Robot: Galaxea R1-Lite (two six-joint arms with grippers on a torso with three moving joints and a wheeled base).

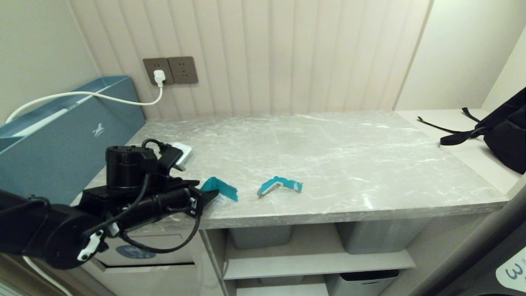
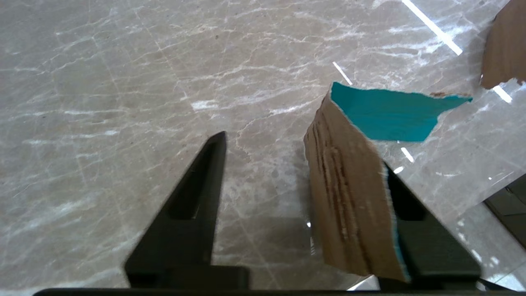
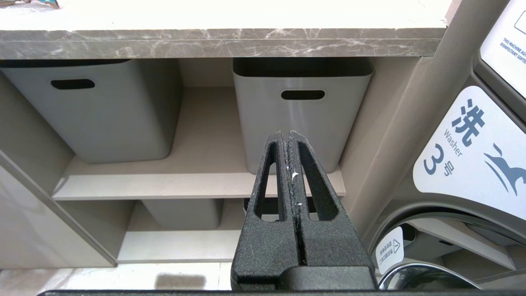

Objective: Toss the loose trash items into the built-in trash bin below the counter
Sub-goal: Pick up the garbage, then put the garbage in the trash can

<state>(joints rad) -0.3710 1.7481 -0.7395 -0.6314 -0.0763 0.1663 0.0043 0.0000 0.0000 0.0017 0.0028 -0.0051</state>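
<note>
Teal on one face and brown corrugated card on the other, the broader scrap (image 2: 349, 197) lies on the grey marble counter (image 1: 349, 164) near its front edge, on the robot's left. The left gripper (image 2: 304, 197) is around it: the jaws stand partly open, one finger (image 2: 415, 222) touching the scrap's teal side, the other finger (image 2: 193, 205) apart from it, so nothing is held yet. The narrow strip (image 1: 279, 186) with a whitish edge lies a little to the right, near the same edge.

The scrap looks light and rather stiff, with torn edges; it will probably slide on the smooth stone if pushed. The raised brown flap seems the best place to pinch. The trash bin flap (image 1: 135, 251) is below the counter, behind the left arm. The right gripper (image 3: 289, 164) hangs fully closed and empty before the grey storage bins (image 3: 300, 111).
</note>
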